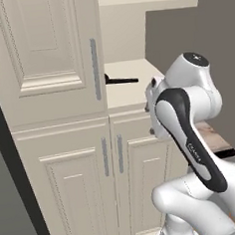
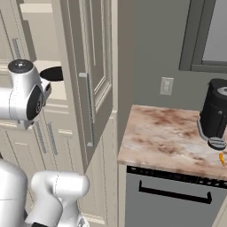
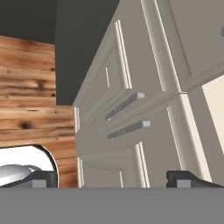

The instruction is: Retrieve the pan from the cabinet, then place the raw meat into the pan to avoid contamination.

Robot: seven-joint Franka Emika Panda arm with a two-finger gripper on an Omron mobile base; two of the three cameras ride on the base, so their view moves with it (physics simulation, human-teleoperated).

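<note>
Showing pan (image 1: 121, 80) on cabinet (image 1: 56, 144) shelf from left; right adds raw meat (image 2: 221, 159); hand (image 3: 112, 179) fingers apart.

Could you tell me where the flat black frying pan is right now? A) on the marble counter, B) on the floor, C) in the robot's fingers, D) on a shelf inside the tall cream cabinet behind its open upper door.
D: the flat black frying pan lies on a shelf in the tall cream cabinet, whose upper right door stands open.
</note>
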